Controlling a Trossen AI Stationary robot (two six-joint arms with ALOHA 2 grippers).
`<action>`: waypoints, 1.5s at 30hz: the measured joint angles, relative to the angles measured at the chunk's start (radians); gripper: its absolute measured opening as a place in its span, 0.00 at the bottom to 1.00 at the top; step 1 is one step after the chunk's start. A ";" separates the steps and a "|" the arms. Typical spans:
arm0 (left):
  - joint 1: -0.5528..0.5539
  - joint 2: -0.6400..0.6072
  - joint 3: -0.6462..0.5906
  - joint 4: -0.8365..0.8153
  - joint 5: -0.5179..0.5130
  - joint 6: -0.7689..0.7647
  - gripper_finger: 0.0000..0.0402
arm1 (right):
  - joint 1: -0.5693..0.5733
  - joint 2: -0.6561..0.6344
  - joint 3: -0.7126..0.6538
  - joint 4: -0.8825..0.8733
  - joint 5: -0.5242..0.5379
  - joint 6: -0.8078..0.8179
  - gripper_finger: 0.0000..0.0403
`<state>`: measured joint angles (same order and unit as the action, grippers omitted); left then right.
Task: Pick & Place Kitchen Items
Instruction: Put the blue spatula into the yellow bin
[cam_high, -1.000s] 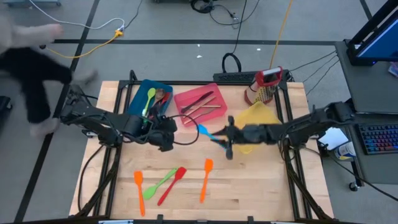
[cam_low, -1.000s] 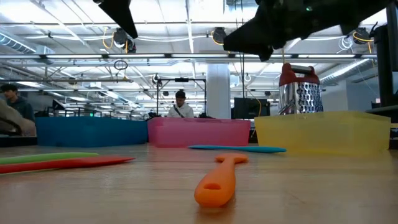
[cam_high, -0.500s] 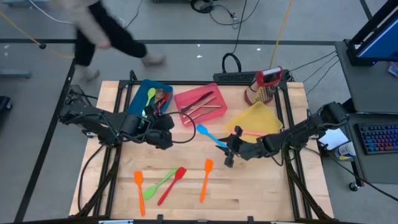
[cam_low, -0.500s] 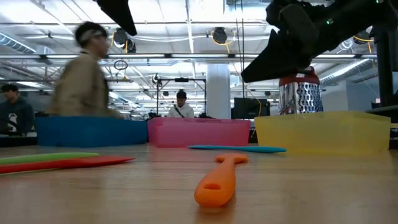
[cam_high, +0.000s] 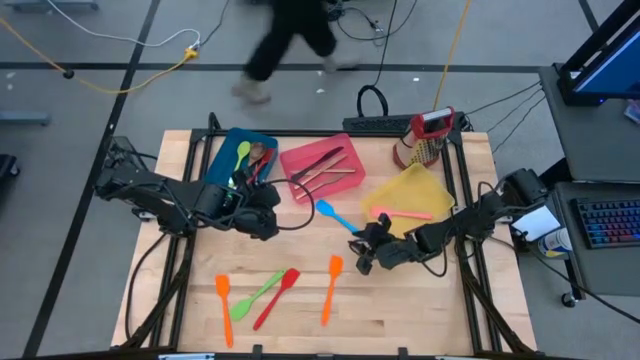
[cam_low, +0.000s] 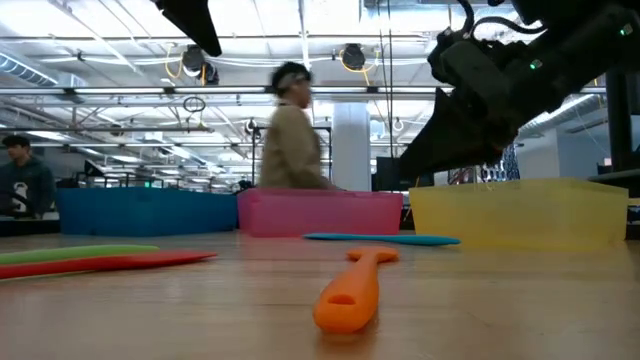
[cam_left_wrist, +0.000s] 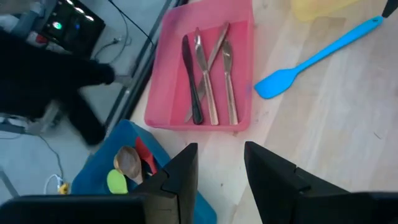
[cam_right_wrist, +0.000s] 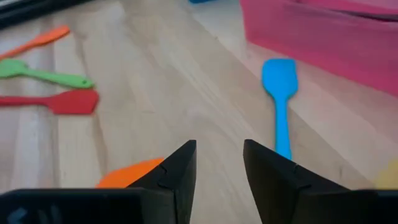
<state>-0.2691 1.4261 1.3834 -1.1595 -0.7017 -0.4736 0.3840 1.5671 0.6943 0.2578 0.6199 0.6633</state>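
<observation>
1. Right pincer (cam_high: 362, 258) sits low over the middle of the worktop (cam_high: 420, 310), between the blue spatula (cam_high: 336, 217) and the loose orange spatula (cam_high: 331, 288). Fingers (cam_right_wrist: 177, 171) parted, nothing between them: released.
2. Left pincer (cam_high: 268, 212) hangs over the worktop's left half, just near-side of the blue bin (cam_high: 222, 152) and pink bin (cam_high: 295, 160). Fingers (cam_left_wrist: 180, 177) apart with a clear gap, nothing held: released.
3. Blue spatula lies flat on the worktop, centre, just near-side of the pink bin, blade toward that bin.
4. Pink bin, far centre, holds copper and black cutlery (cam_left_wrist: 208, 74) lying lengthwise.
5. Blue bin, far left, holds a green spoon (cam_high: 242, 155), a wooden spoon (cam_left_wrist: 127, 162) and something red.
6. Yellow bin (cam_high: 400, 195), right of centre, holds a pink utensil (cam_high: 408, 213) lying across it.
7. Near-left on the worktop: second orange spatula (cam_high: 223, 300), green spoon-shaped piece (cam_high: 258, 295) and red spatula (cam_high: 277, 295), close together, the green and red touching or nearly so.
8. Loose orange spatula lies alone, near centre, blade pointing far.
9. Grater (cam_high: 428, 135) stands at the far right edge, beyond the yellow bin.
10. A person (cam_low: 290, 135) is walking past beyond the far edge; another sits far left in the room.
</observation>
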 joint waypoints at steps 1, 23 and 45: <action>0.000 0.000 0.000 0.000 -0.007 0.000 0.34 | 0.003 -0.001 0.001 -0.016 0.017 0.009 0.31; 0.000 0.000 0.000 0.004 -0.050 0.018 0.34 | -0.053 -0.010 0.032 -0.299 -0.061 0.042 0.31; 0.000 0.000 0.000 0.004 -0.049 -0.006 0.34 | -0.180 0.209 0.299 -0.600 -0.252 -0.109 0.31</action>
<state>-0.2691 1.4265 1.3834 -1.1553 -0.7506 -0.4793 0.2039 1.7765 0.9933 -0.3419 0.3679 0.5541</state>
